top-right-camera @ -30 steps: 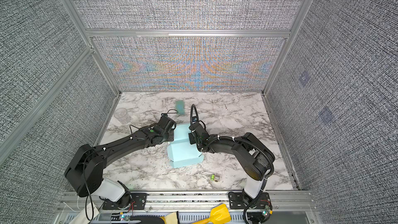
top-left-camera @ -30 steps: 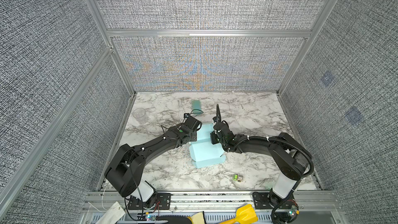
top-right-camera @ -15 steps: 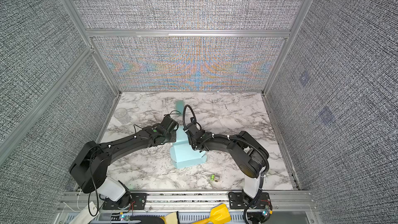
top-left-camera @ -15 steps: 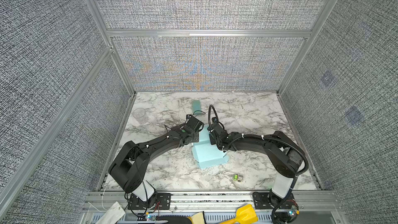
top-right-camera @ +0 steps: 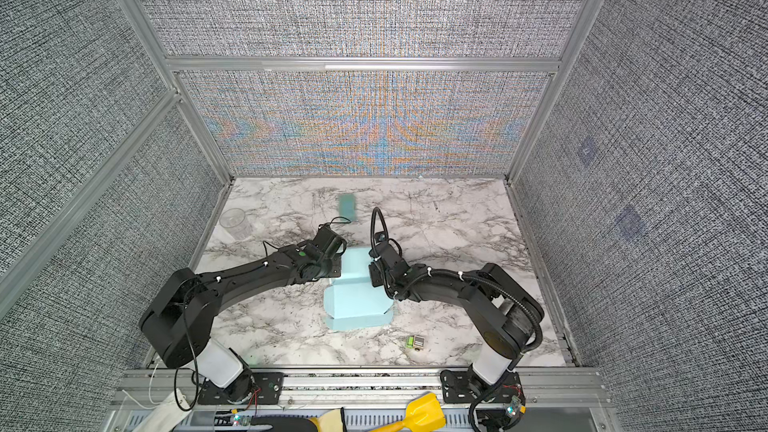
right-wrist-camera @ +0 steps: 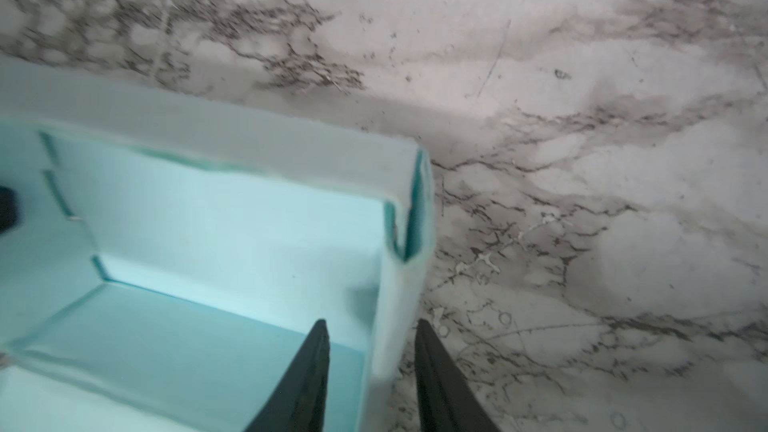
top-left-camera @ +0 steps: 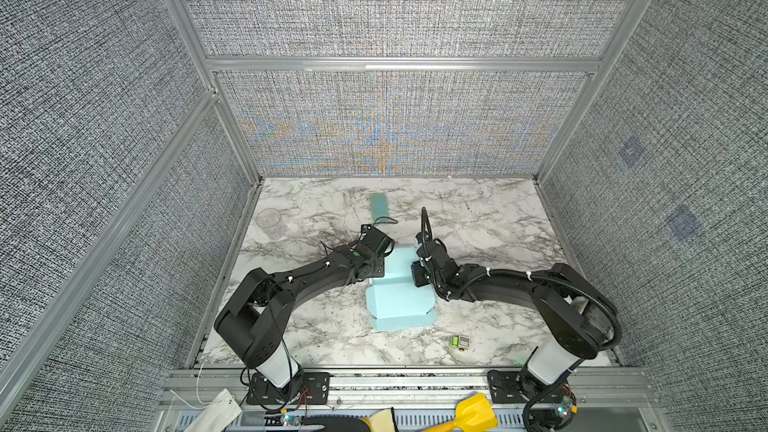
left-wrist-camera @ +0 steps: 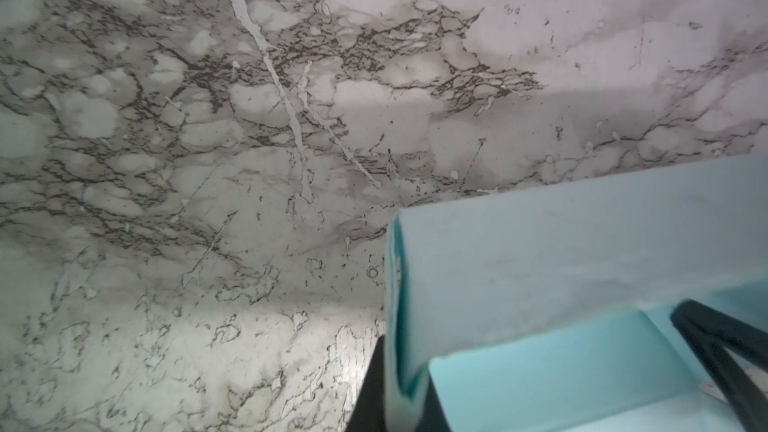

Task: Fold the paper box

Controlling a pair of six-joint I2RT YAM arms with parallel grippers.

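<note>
The paper box (top-left-camera: 399, 292) (top-right-camera: 357, 292) is pale sky-blue card, lying mid-table with its far walls raised and a near flap flat. My left gripper (top-left-camera: 383, 271) (top-right-camera: 335, 268) is shut on the box's doubled left wall (left-wrist-camera: 401, 384). My right gripper (top-left-camera: 417, 277) (top-right-camera: 374, 277) stands open astride the right wall (right-wrist-camera: 371, 326), one finger inside the box and one outside over the marble, with a gap on each side of the card. In the left wrist view the right gripper's fingers (left-wrist-camera: 715, 351) show inside the box.
A darker teal strip (top-left-camera: 378, 203) (top-right-camera: 346, 205) lies flat behind the arms. A clear cup (top-left-camera: 270, 220) (top-right-camera: 235, 222) stands at the far left. A small green and grey block (top-left-camera: 459, 342) (top-right-camera: 415, 342) lies near the front right. Grey walls enclose the marble table (top-left-camera: 498, 234).
My right gripper has let go of the box's right wall and its jaws have parted. Both arms and the box moved only a little. The left grip is unchanged.
</note>
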